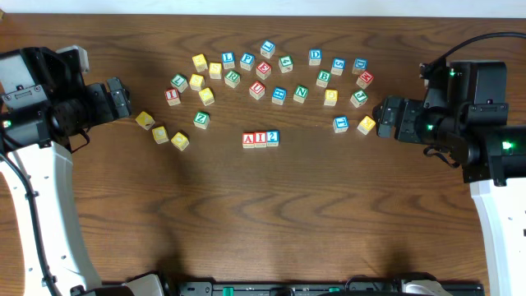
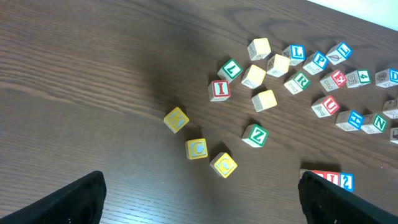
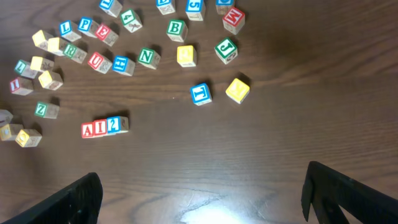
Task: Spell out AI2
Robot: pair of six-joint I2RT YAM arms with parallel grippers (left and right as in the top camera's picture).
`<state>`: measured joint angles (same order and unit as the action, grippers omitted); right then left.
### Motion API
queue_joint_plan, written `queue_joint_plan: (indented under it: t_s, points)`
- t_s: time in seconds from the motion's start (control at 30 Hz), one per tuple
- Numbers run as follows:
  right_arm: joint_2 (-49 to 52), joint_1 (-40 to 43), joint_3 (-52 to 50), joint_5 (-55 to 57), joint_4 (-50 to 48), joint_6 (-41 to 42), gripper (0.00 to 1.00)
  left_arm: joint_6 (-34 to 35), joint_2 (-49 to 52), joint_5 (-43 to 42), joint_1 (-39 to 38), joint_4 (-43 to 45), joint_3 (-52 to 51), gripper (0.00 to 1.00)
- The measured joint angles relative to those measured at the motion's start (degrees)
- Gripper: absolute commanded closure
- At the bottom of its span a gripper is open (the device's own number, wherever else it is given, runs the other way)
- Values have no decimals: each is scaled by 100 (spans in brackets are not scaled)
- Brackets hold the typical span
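Observation:
A red A block [image 1: 248,140], a red I block [image 1: 260,139] and a blue 2 block [image 1: 273,138] stand touching in a row near the table's middle. The row also shows in the right wrist view [image 3: 104,127], and partly in the left wrist view [image 2: 329,180] behind a finger. My left gripper [image 1: 123,99] [image 2: 199,202] is open and empty at the left, well away from the row. My right gripper [image 1: 382,117] [image 3: 202,193] is open and empty at the right, also away from it.
Many loose letter blocks lie in an arc behind the row [image 1: 263,70]. Three yellow blocks [image 1: 160,131] lie at the left near my left gripper. A blue block [image 1: 341,123] and a yellow block [image 1: 366,125] lie close to my right gripper.

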<state>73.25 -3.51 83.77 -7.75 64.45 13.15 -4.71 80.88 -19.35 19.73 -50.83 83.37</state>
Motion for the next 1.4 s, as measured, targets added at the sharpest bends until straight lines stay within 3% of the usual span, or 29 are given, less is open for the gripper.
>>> queue_joint_plan:
  t_s: [0.3, 0.7, 1.13, 1.4]
  points:
    - [-256, 0, -4, 4, 96, 0, 1, 0, 0, 0, 0, 0, 0, 2]
    - [-2020, -15, -310, 452, 33, -44, 1, 0, 0, 4, 0, 2, 0, 2]
    - [-5049, -9, -4544, 850, -3947, -306, 1, 0, 2, 4, 0, -2, 0, 2]
    - [-6312, -9, -6773, 885, -6207, -424, 1, 0, 2, 2, 0, -2, 0, 2]
